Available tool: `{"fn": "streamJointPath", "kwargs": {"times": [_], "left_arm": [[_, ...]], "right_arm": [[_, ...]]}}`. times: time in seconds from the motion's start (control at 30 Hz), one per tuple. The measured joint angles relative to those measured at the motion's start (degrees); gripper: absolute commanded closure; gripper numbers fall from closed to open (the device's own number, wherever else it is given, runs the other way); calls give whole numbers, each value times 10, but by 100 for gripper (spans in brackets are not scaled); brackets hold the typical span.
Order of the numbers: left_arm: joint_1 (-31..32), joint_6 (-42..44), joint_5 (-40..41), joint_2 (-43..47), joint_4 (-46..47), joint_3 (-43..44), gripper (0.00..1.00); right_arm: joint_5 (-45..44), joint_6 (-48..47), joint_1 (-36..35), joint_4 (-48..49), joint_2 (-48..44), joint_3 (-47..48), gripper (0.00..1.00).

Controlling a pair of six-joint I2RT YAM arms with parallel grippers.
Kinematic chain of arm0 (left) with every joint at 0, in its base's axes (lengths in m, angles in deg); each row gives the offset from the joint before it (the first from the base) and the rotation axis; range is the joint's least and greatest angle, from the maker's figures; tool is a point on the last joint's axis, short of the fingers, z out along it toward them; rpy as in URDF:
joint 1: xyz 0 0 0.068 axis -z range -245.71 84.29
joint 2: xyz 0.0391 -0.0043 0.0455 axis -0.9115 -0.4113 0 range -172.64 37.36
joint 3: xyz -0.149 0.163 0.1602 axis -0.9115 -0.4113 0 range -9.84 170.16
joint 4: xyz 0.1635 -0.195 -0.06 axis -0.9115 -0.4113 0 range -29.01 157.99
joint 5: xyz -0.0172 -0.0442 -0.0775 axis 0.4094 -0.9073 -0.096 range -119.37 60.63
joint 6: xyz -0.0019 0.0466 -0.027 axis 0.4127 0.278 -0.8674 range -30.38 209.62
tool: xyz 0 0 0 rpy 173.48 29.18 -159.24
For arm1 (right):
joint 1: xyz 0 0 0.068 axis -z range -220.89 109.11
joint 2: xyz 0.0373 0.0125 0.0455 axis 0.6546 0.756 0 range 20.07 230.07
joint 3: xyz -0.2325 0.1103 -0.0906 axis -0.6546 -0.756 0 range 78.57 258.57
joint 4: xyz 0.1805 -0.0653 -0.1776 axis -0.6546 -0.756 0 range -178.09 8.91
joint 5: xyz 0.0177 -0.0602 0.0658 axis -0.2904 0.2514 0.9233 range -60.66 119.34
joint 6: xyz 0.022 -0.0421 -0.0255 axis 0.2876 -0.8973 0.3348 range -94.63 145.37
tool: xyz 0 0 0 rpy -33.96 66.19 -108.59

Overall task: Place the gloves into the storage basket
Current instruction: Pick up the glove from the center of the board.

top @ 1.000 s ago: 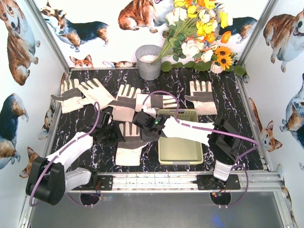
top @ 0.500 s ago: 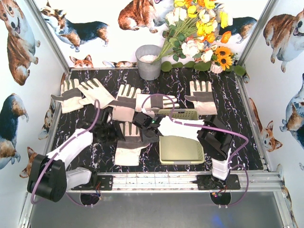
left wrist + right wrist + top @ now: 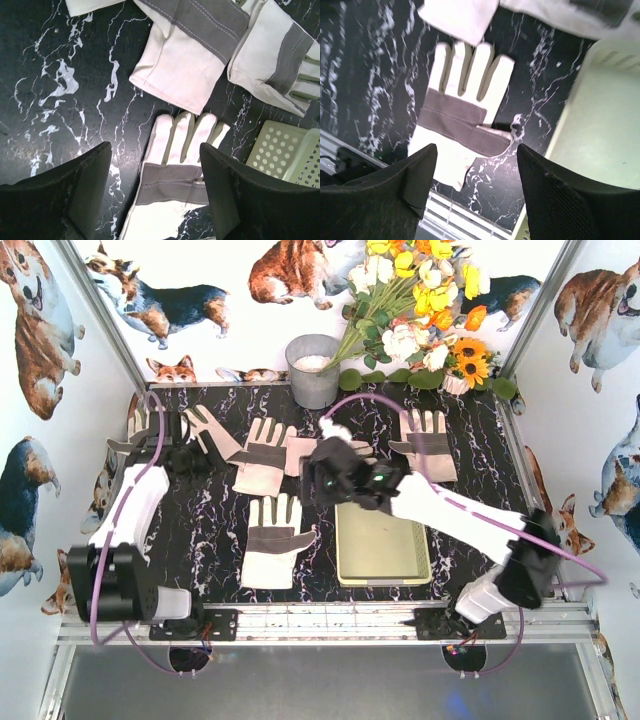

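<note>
Seen from above, gloves (image 3: 262, 455) lie strewn across the marbled table (image 3: 210, 530), one glove (image 3: 273, 542) just left of the storage basket (image 3: 385, 550). At the left wrist, the left gripper (image 3: 155, 155) hangs over that glove, fingers apart, clasping nothing. At the right wrist, the right gripper (image 3: 476, 150) is likewise spread, with the basket alongside.

The left gripper (image 3: 155, 150) is hanging wide-jawed and empty over a glove (image 3: 172, 186) lying flat on the black marbled tabletop (image 3: 50, 100). A second glove (image 3: 185, 60) and a third glove (image 3: 275, 60) are lying just beyond, and the storage basket (image 3: 280, 152) is showing its perforated corner at lower right.
</note>
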Motion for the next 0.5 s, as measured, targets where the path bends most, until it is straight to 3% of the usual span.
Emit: {"fn": "streamJointPath", "kwargs": {"times": [0.23, 0.5], "left_arm": [[-6, -35, -40, -106, 69, 12, 43], [-12, -127, -80, -268, 199, 40, 48]], "right_arm": [[-8, -25, 73, 36, -116, -51, 31], [25, -66, 133, 42, -146, -82, 31]]}}
